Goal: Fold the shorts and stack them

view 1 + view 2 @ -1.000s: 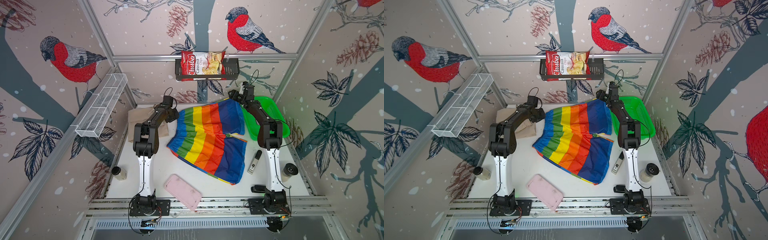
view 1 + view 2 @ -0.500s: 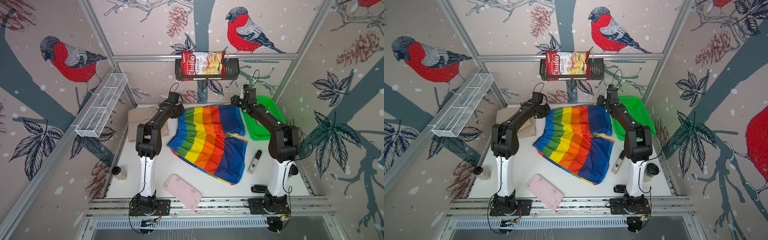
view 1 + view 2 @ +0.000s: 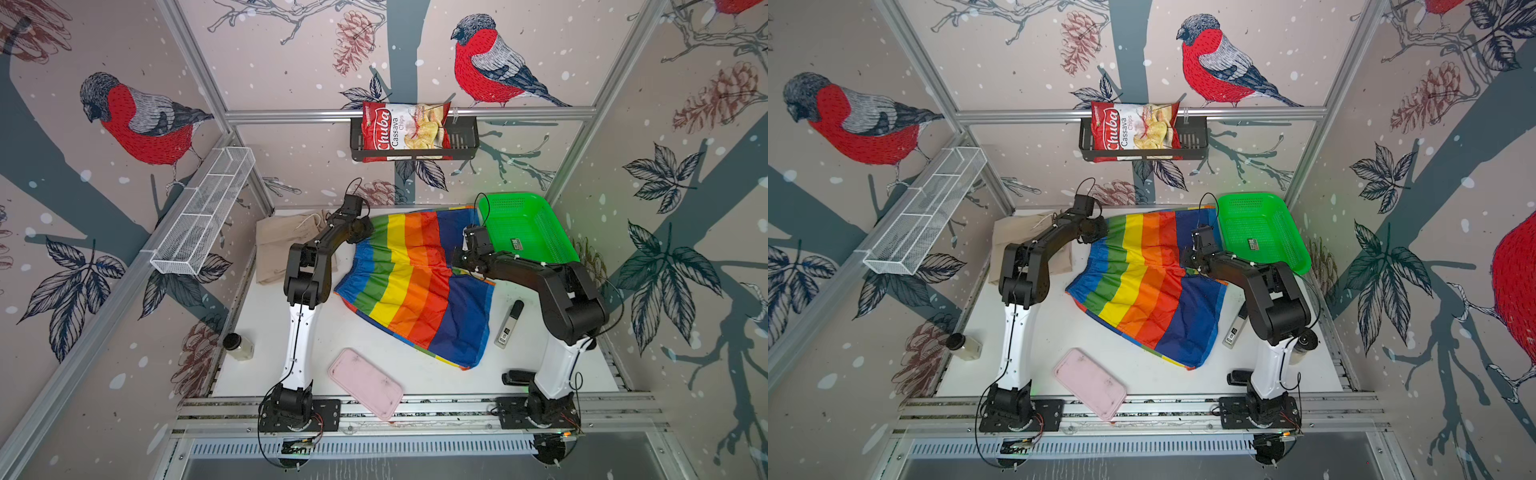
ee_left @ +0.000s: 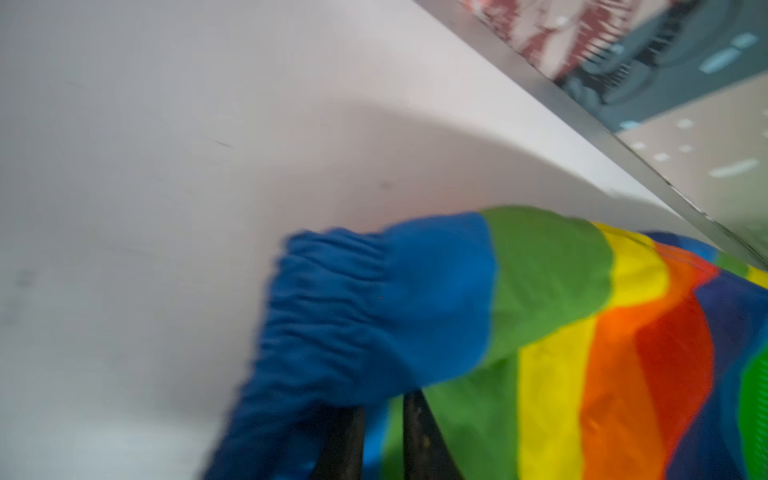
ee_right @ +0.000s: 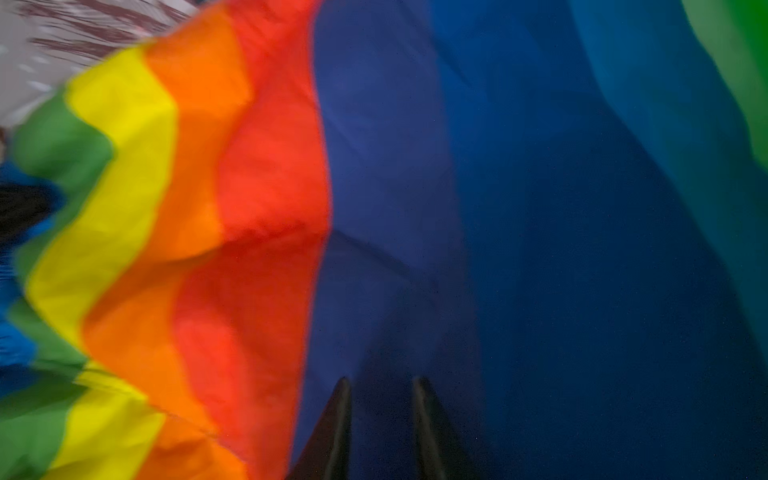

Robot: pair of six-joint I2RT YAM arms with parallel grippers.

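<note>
Logged beige shorts point(image 3: 286, 245) lying flat at far back left, no gripper on them. Saw left gripper point(image 4: 384, 403) part open over blue waistband corner of striped shorts point(image 3: 415, 286), spread mid-table, that corner lifted. Found right gripper point(image 5: 380, 384) narrowed over dark blue panel near green basket point(image 3: 536, 249); cannot tell whether pinching.

White table point(image 3: 374, 357) carries: striped shorts point(image 3: 415, 282) mid, beige shorts point(image 3: 282, 245) far-L corner, green basket point(image 3: 523, 224) far-R, marker point(image 3: 509, 324) R side, pink flat case point(image 3: 365, 384) overhanging near edge.

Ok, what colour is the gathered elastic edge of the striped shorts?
Blue. The gathered edge shows best in the left wrist view.
</note>
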